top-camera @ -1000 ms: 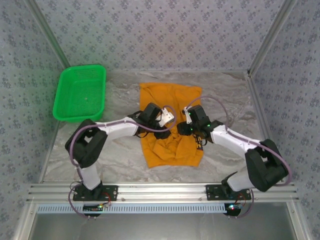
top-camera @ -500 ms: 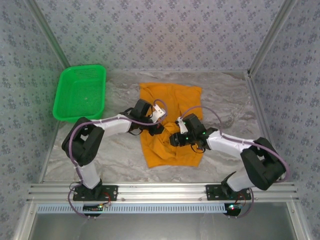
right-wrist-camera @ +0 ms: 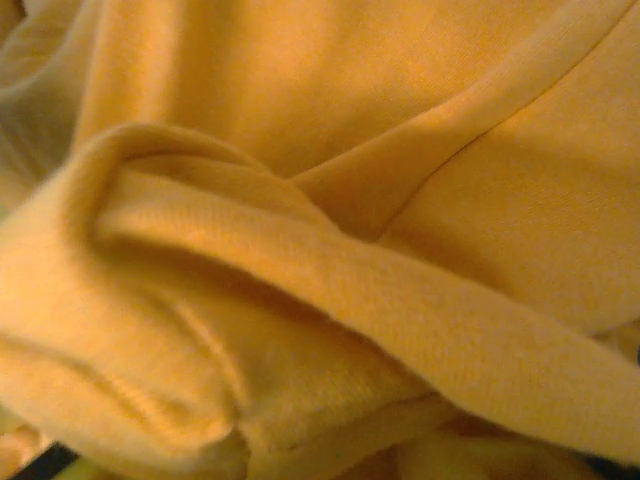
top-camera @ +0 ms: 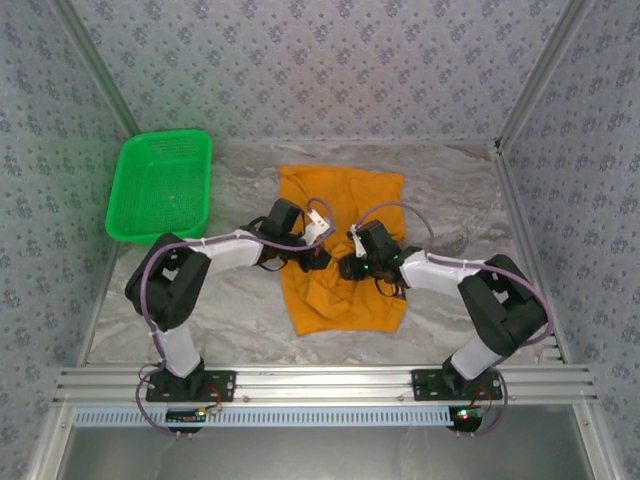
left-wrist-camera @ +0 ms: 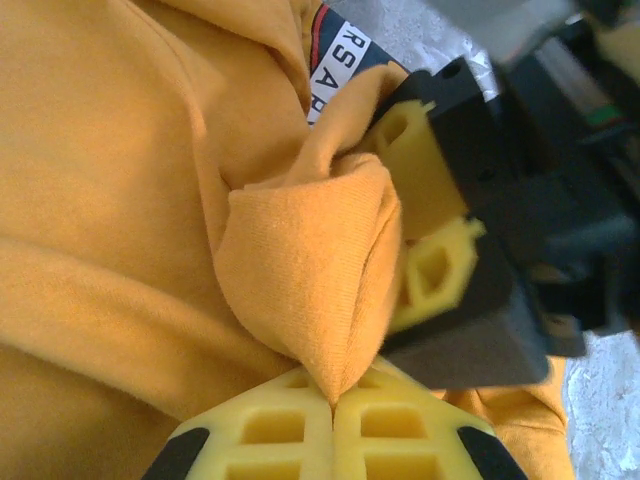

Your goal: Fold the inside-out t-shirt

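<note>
at mid-shirt, left gripper [left-wrist-camera: 333, 405] pinched a fold of the inside-out t-shirt [top-camera: 340, 195]; right gripper [left-wrist-camera: 410, 225] straddled it, hold uncertain. step judged: gripping to turn it. next needed a firm right hold.

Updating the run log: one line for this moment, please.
shirt: mid-table | left gripper: shut on shirt fold | right gripper: at same fold, grip unclear

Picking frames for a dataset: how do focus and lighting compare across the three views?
Top view: sharp, even light, basket glowing oversaturated green. Left wrist: shirt weave crisp, upper-right corner blurred. Right wrist: shirt too close, soft, dim, orange cast.
</note>
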`<state>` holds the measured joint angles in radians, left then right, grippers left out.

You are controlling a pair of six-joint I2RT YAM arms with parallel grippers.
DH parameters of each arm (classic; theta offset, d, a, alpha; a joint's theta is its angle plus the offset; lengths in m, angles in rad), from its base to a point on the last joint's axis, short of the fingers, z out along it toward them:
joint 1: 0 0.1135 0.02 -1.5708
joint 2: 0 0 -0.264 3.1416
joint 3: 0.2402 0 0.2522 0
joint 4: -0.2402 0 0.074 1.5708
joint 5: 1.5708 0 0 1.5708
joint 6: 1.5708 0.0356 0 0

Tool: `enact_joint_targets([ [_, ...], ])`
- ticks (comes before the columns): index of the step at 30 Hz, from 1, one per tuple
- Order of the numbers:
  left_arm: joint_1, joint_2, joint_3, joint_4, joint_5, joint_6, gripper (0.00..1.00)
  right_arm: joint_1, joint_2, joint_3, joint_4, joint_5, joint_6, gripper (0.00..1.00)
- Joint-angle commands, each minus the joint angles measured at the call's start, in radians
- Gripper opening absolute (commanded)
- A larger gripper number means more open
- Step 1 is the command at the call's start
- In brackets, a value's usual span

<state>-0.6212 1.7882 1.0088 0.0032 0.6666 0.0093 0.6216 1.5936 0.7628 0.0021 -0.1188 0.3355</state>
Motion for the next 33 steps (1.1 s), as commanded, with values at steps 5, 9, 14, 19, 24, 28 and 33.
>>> enact_joint_targets([
  [5, 0.022, 0.000, -0.012, 0.036, 0.031, -0.041, 0.10, 0.016, -0.060, 0.051, -0.078, -0.055, -0.056, 0.04],
  [9, 0.024, -0.030, -0.022, 0.017, -0.030, -0.049, 0.13, 0.036, -0.220, 0.056, -0.204, -0.260, -0.142, 0.03],
  [14, 0.023, -0.014, -0.024, 0.023, -0.097, -0.069, 0.12, 0.072, -0.208, 0.161, -0.402, -0.617, -0.279, 0.09],
  [19, 0.019, -0.010, -0.048, 0.105, -0.102, -0.100, 0.21, 0.077, -0.047, 0.231, -0.337, -0.688, -0.247, 0.20],
  [24, 0.041, -0.118, -0.141, 0.098, -0.108, -0.105, 0.37, 0.030, -0.021, 0.208, -0.280, -0.678, -0.187, 0.34],
  [28, 0.054, -0.237, -0.234, 0.059, -0.075, -0.092, 0.39, -0.064, -0.083, 0.105, -0.285, -0.463, -0.147, 0.28],
  [33, -0.005, -0.305, -0.302, 0.092, -0.048, -0.110, 0.41, -0.127, -0.141, -0.009, -0.246, -0.303, -0.114, 0.21],
])
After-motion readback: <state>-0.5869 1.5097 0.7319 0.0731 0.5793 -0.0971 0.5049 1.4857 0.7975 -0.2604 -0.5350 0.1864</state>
